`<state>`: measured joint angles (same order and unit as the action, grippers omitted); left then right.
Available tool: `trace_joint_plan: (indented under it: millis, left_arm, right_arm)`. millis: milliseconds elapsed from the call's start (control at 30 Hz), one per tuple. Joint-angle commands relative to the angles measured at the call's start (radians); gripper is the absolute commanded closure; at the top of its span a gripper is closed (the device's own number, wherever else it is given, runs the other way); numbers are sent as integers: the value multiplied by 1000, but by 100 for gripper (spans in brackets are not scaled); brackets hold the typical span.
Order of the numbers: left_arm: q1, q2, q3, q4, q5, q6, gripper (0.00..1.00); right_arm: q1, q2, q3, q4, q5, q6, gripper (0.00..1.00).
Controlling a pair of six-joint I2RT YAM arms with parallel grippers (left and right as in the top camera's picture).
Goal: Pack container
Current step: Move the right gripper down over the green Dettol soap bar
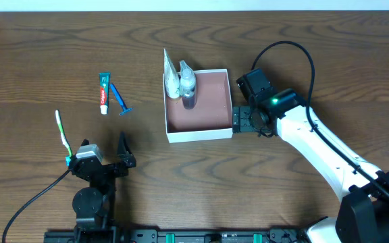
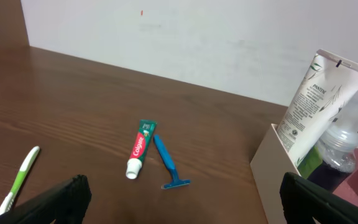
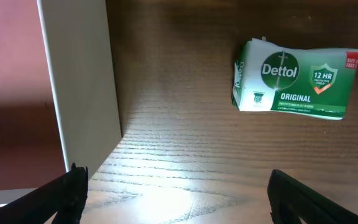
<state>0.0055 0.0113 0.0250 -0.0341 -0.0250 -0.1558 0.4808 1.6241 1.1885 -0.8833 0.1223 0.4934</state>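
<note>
Square, shallow white-walled box with reddish-brown inside (image 1: 198, 136) is judged light, stiff, thin-walled; pinch a bare wall's rim; left jaws and right jaws spread, empty.

The container (image 1: 198, 136) is obstructed only at its upper-left corner in the overhead view, where a white tube (image 1: 171, 75) and a bottle (image 1: 188, 84) stand against the walls; the remaining floor is open from above. Outside its right wall, bare table separates the wall from the soap bar (image 3: 294, 85). Toothpaste (image 1: 103, 92) and razor (image 1: 121, 99) lie just beside each other; the toothbrush (image 1: 63, 133) lies apart, with open table along both sides.
</note>
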Motion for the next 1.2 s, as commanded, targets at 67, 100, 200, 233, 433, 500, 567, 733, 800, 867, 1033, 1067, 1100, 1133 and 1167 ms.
trace_joint_plan:
  millis: [67, 100, 200, 233, 433, 500, 567, 733, 800, 867, 1033, 1067, 1100, 1133, 1167]
  left_arm:
    - [5, -1, -21, -37, -5, 13, 2]
    - [5, -1, -21, -37, -5, 13, 2]
    - [5, -1, -21, -37, -5, 13, 2]
    - [5, -1, -21, -37, -5, 13, 2]
    - [5, -1, -21, -37, -5, 13, 2]
    - [5, -1, -21, -37, -5, 13, 2]
    - [5, -1, -21, -37, -5, 13, 2]
    - [5, -1, -21, -37, -5, 13, 2]
    - [5, -1, -21, -37, -5, 13, 2]
    - [5, -1, -21, -37, -5, 13, 2]
    - [5, -1, -21, -37, -5, 13, 2]
    - [5, -1, -21, -37, -5, 13, 2]
    - [5, -1, -21, -37, -5, 13, 2]
    - [5, -1, -21, -37, -5, 13, 2]
    - [5, -1, -21, -37, -5, 13, 2]
  right_arm:
    - [-2, 0, -7, 5, -7, 7, 10]
    - [-2, 0, -7, 5, -7, 7, 11]
    - [-2, 0, -7, 5, -6, 7, 10]
    - [-2, 0, -7, 5, -5, 6, 10]
    - [-2, 8, -8, 6, 5, 2, 10]
    - [-2, 17, -8, 5, 5, -2, 10]
    - [-2, 27, -8, 6, 5, -1, 10]
    - [1, 43, -8, 12, 0, -2, 10]
    - [5, 46, -8, 13, 0, -2, 10]
    - [5, 47, -8, 17, -2, -2, 10]
    - [5, 47, -8, 31, -26, -1, 11]
    - [7, 47, -8, 32, -26, 0, 11]
    - [10, 47, -8, 34, -26, 0, 11]
    - [13, 47, -8, 35, -26, 0, 11]
    - [14, 47, -8, 35, -25, 5, 11]
